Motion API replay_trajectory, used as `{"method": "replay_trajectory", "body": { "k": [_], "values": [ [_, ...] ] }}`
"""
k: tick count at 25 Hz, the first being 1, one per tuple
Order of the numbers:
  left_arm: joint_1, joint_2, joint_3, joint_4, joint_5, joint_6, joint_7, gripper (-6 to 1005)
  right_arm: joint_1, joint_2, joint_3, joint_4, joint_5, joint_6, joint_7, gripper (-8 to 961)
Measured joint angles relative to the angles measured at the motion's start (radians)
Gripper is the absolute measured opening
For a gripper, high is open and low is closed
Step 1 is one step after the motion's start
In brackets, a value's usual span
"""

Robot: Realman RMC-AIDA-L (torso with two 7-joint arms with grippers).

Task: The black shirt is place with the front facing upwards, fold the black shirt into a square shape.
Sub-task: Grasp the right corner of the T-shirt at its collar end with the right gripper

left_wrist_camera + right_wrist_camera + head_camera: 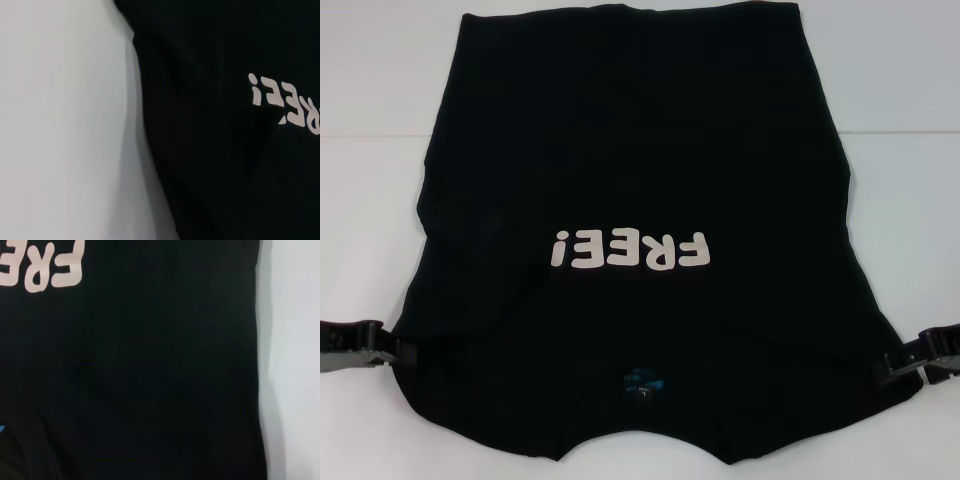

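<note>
1. Black shirt, a large short-sleeved cloth T-shirt, lies spread front-up on the white table, collar end toward the robot and hem at the far edge.
2. Cream "FREE!" lettering reads upside down in the head view, with a small blue neck label nearer the robot.
3. Left gripper, black and grey, sits low at the shirt's left edge near the shoulder, its tip meeting the cloth; whether its fingers are clenched on the fabric cannot be told.
4. Right gripper mirrors it at the right edge, touching the shirt; its fingers' state cannot be told either.
5. Left wrist view shows the shirt's side edge against bare table; the right wrist view shows the same on the opposite side.
6. Sleeves appear tucked under, giving the cloth sloping sides.
</note>
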Motion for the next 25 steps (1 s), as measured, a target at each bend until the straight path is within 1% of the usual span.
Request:
{"method": "replay_trajectory", "body": {
  "k": [9,20,23,25],
  "values": [
    [-0.003,-0.001,0.0,0.0,0.0,0.0,0.001,28,0.001,0.004,0.0,0.013,0.003,0.009,-0.01,877],
    [-0.004,-0.001,0.0,0.0,-0.003,0.0,0.001,29,0.014,0.014,0.002,0.038,0.007,0.022,-0.026,876],
    [-0.004,-0.002,0.0,0.0,-0.003,0.0,0.001,29,0.015,0.017,0.008,0.041,0.021,0.021,-0.036,877],
    [-0.004,-0.002,0.0,0.0,-0.003,0.0,0.001,29,0.014,0.014,0.009,0.051,0.045,0.018,-0.042,878]
  ]
}}
